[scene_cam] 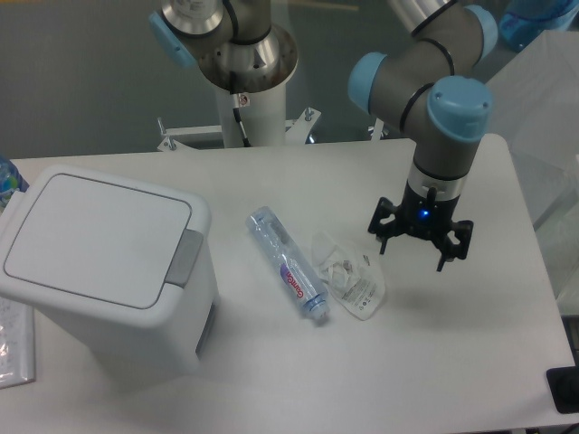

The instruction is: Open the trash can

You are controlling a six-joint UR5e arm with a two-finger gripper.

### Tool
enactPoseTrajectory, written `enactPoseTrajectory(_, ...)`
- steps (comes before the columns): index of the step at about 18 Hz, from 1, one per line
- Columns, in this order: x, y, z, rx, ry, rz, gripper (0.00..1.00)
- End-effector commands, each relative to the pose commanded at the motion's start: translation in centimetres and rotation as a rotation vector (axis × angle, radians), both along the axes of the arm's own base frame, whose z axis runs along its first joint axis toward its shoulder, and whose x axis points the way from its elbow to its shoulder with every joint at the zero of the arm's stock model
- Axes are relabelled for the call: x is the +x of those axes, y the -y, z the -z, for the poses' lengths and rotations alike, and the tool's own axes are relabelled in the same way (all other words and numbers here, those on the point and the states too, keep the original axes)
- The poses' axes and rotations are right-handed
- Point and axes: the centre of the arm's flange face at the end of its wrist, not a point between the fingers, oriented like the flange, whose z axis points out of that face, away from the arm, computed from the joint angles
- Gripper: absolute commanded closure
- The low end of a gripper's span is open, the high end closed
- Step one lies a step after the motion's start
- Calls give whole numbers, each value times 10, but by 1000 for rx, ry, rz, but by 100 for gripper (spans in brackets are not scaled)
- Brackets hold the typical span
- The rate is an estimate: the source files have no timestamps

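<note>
While the trash can (104,271) sits at the left end of the white table (452,362), its flat lid (95,237) lies fully down and closed. Grey push-button latch (188,257) on the lid's right edge, facing the middle of the table, nothing touching it.

Gripper (418,244) hangs above the right half of the table, well apart from the bin. Fingers point downward, jaws spread apart, nothing between them. Small blue light glows on the wrist just above the fingers. Arm's grey links and light blue joint caps rise behind it toward the upper right.

Between bin and gripper, two items lie on the tabletop: a crushed clear plastic bottle (288,264) on its side, cap end toward the near edge, and just beside it on the right a crumpled clear plastic wrapper (351,277). Bottle and wrapper look to be touching or nearly so; cannot tell which. Gripper is near the wrapper's right side, not in contact.

White robot pedestal (246,81) stands behind the far table edge.
</note>
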Motion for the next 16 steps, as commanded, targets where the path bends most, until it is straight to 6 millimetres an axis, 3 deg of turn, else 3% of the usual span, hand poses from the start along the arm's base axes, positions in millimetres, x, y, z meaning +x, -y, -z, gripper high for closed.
enactPoseTrajectory(3,3,-7,-3,68,43,-13,0)
enactPoseTrajectory(16,3,-8,5,62,53,-10,0)
